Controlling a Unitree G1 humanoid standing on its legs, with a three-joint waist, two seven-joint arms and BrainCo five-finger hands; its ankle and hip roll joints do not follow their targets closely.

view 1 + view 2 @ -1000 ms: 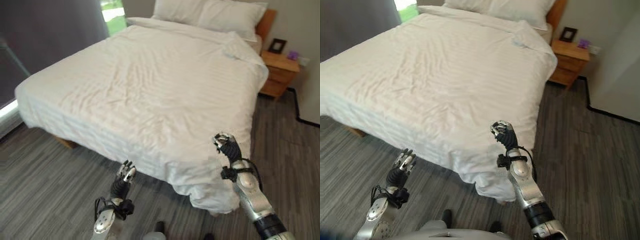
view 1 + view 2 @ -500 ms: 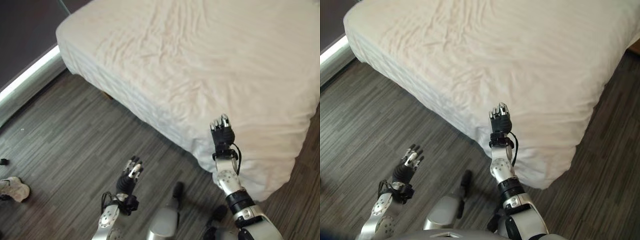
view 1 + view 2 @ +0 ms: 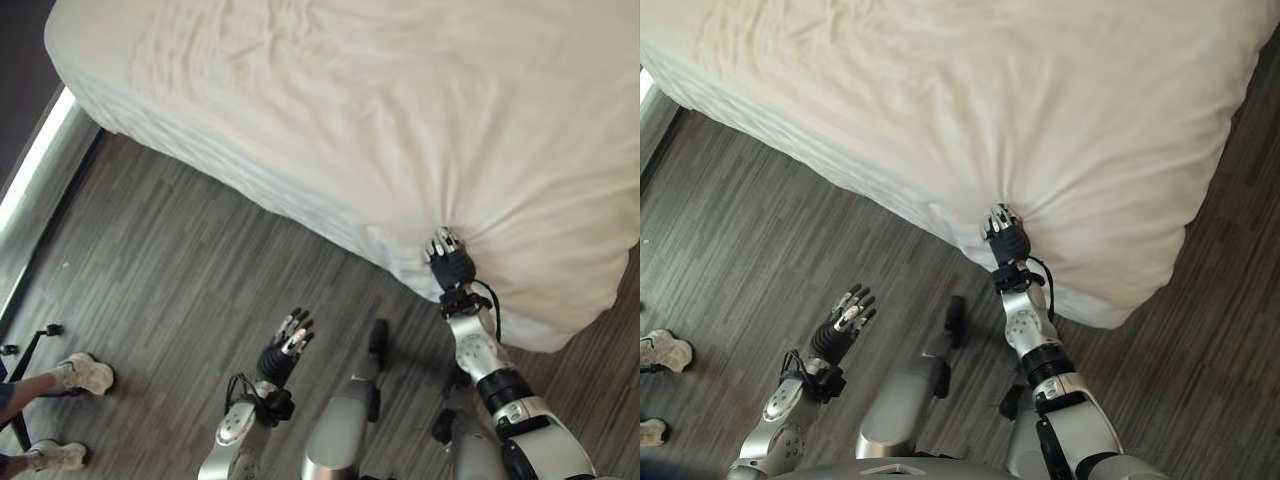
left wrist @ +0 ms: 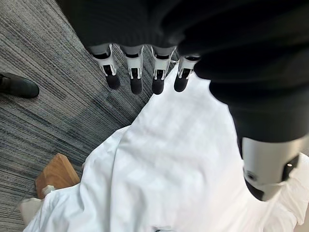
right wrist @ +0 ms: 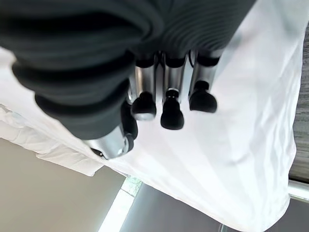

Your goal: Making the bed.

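Duvet (image 3: 400, 130) prob. gripped, R robot hand (image 3: 449, 264).

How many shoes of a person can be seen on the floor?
2: one light-coloured sneaker on the grey wood-look floor beside the robot's left, the other sneaker nearer. Others may be hidden.

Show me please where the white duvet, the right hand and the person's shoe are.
white duvet (image 3: 380, 110), left eye view: middle of its top surface.
right hand (image 3: 449, 262), left eye view: the dark back of the hand, at the duvet's hanging edge.
person's shoe (image 3: 86, 373), left eye view: its upper.
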